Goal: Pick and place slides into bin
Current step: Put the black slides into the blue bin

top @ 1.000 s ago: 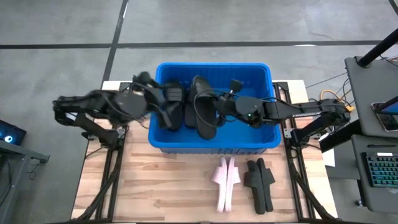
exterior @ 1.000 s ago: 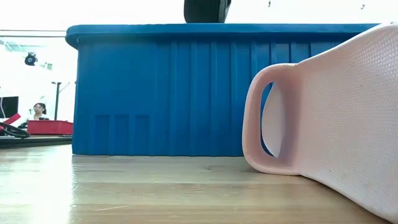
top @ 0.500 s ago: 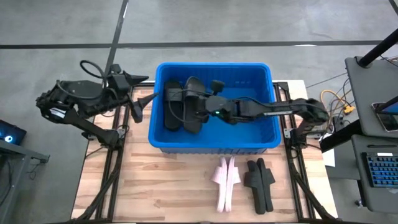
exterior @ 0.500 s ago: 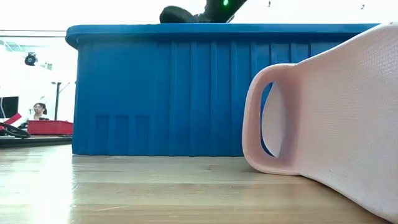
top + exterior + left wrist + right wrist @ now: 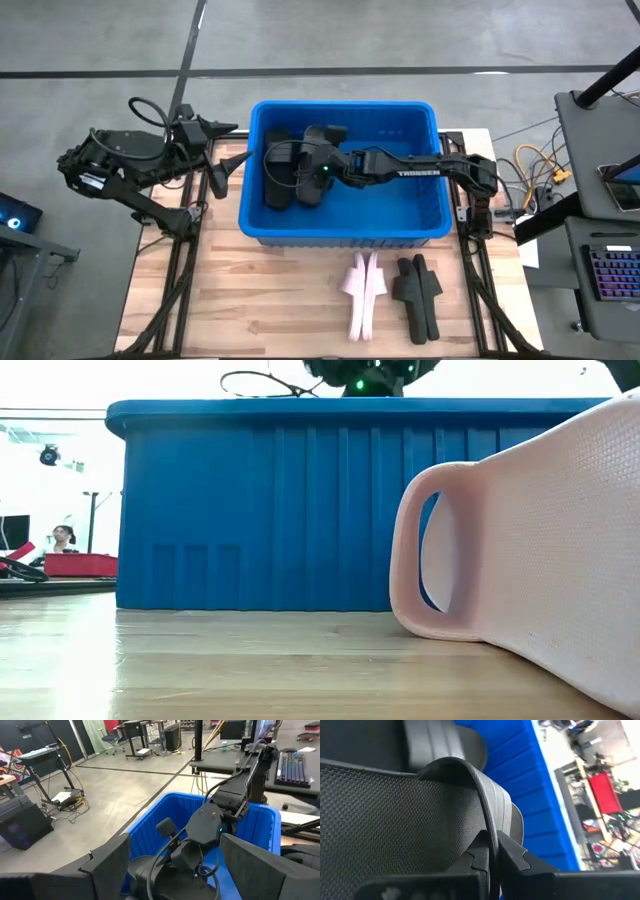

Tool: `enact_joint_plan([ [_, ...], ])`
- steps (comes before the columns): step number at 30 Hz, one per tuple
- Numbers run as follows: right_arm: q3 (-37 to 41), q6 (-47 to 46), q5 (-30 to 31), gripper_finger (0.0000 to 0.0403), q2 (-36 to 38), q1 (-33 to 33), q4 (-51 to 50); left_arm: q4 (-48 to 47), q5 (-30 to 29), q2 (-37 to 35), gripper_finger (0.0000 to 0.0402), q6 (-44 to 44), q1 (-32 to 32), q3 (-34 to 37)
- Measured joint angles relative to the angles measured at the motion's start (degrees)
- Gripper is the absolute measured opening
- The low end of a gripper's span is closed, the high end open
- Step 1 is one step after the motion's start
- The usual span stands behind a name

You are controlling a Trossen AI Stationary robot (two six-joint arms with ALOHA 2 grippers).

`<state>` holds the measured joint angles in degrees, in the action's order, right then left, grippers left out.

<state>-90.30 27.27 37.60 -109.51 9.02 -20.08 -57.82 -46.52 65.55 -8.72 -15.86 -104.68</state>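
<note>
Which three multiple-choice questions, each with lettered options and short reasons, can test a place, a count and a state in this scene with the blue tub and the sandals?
1. Where does the pale pink rubber slide lie?
A. In the tub
B. On the wooden table in front of the tub
C. On the floor

2. How many black slides lie in the bright blue ribbed plastic bin?
A. None
B. Two
C. Five

3. What is the right end effector doing?
A. Shut on a black slide's strap
B. Open over the table
C. Holding the pink slide

Answers:
1 B, it rests on the boards beside a black pair.
2 B, two dark soles show inside.
3 A, the fingers pinch the strap.
</note>
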Motion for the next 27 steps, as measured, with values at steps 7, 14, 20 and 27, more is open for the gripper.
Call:
enact_joint_plan([
  [7, -0.22, 3.34, -0.37, 0.0009, -3.91, 1.35, 1.27, -1.68, -0.29, 0.03, 0.029, -0.12, 0.0, 0.04],
  [14, -0.39, 3.0, -0.48, 0.0009, -6.68, 2.16, 2.7, -1.71, -0.29, 0.16, 0.029, -0.12, 0.0, 0.07],
  [20, -0.42, 3.02, -0.56, 0.0009, -6.94, 2.18, 4.31, -1.7, -0.38, 0.31, 0.029, -0.12, 0.0, 0.07],
  [27, -0.42, 5.27, -3.05, 0.0009, -8.16, 2.75, 6.95, -1.71, -0.44, 0.66, 0.029, -0.09, 0.0, 0.07],
])
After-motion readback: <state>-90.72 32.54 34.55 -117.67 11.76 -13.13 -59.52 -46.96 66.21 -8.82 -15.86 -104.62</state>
